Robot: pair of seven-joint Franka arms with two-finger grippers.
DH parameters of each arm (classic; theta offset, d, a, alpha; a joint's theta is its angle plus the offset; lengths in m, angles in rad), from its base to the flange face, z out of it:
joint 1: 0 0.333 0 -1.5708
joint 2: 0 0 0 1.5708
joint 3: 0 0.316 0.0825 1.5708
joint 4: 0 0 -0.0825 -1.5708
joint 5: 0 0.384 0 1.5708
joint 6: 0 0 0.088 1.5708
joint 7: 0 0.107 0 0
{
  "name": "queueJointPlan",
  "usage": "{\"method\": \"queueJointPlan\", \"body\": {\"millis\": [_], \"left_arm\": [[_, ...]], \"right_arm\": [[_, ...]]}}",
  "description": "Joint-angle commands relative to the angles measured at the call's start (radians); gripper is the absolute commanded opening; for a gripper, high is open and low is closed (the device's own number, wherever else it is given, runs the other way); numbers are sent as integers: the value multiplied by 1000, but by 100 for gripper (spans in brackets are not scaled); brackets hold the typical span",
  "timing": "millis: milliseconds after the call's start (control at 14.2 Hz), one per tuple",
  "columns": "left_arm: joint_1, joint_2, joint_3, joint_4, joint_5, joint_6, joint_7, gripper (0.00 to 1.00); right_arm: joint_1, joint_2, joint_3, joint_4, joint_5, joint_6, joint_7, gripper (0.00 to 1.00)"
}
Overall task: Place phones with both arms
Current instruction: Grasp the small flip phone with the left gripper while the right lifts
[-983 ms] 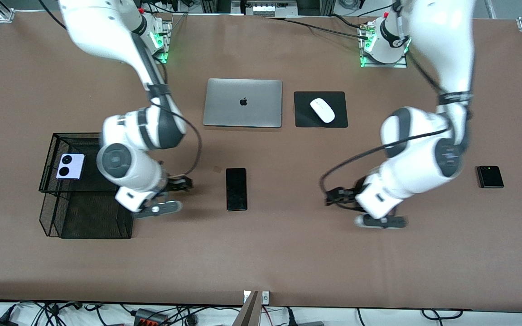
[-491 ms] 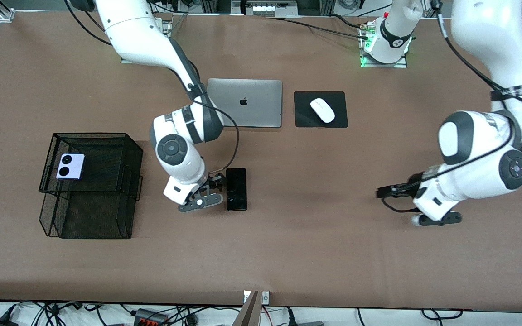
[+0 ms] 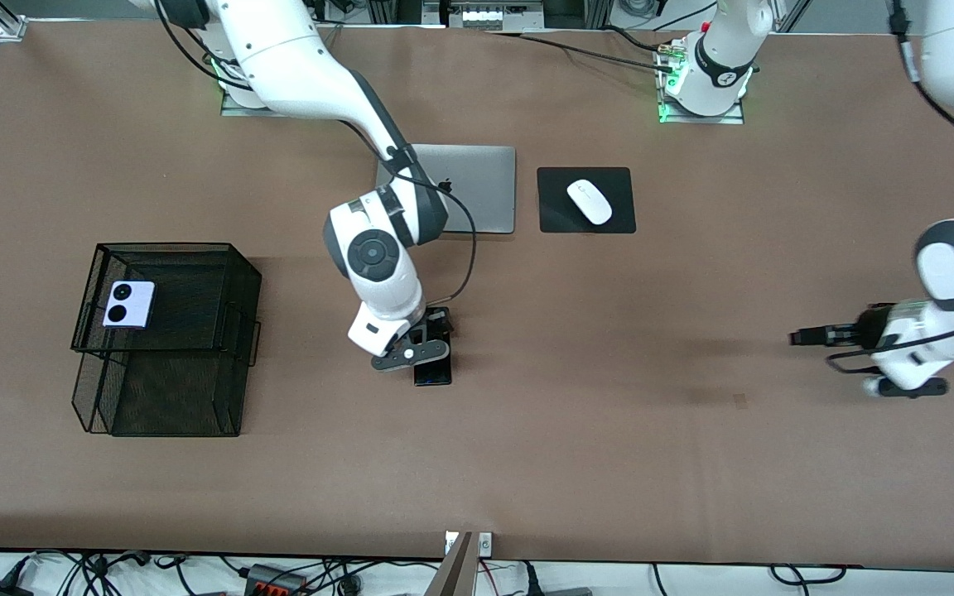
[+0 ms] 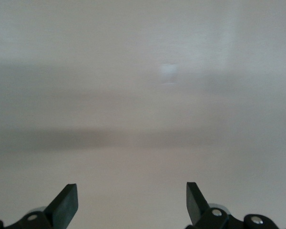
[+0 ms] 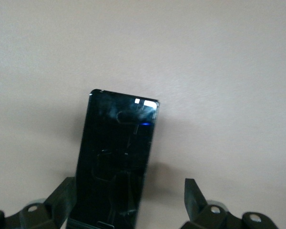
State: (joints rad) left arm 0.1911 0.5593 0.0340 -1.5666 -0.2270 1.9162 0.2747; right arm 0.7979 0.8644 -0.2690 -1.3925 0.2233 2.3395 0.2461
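**Item: two-arm phone placing, pick phase.**

**Right pincer** (image 3: 426, 341): over the slab phone (image 3: 432, 370) at mid-surface, jaws spread wide, nothing held. In the right wrist view the slab phone (image 5: 118, 157) lies nearer one finger (image 5: 66, 193) than the other.

**Left pincer** (image 3: 808, 337): over bare surface toward the left arm's end, jaws wide, empty. Its wrist view shows only bare surface between the fingertips (image 4: 69, 200).

**Phones:**
- Lavender flip phone (image 3: 129, 304), already on the upper tier of the mesh tray (image 3: 241, 273) toward the right arm's end.
- Slab phone, flat on the surface, its long axis running toward the front camera.
- Black flip phone: not seen in any view, possibly hidden by the left arm.

**Step in hand (judged):** right arm to take the slab phone. Centre the jaws over the phone first, since it sits off to one side. Grip across the narrow width, not the length. The phone is thin and glossy, so come down until the fingertips nearly meet the surface, then close on the edges. Lift level.

**Surface:** brown, matte, broad. Closed laptop (image 3: 477, 189), mouse (image 3: 590, 201) on black pad (image 3: 556, 217), all farther from the front camera than the slab phone.

**Room:** cables and a power strip (image 3: 274, 579) below the surface's near edge; metal framing at the corners.
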Motion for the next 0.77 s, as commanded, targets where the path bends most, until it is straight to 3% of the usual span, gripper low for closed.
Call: {"method": "queueJointPlan", "body": {"millis": [0,211,281,702], "left_arm": [[125,22,-101,-13,110,35,84,100],[227,53,-231,-10,398,66,107,100],[254,66,-247,-9,432,67,116,100],[339,129,-233,-1,426,144,268,100]], "right_arm": [[12,56,-10,61,14,3,30,100],[14,74,-10,67,14,3,32,100],[12,79,-9,69,16,4,33,100],[12,107,-9,105,21,3,99,100]]}}
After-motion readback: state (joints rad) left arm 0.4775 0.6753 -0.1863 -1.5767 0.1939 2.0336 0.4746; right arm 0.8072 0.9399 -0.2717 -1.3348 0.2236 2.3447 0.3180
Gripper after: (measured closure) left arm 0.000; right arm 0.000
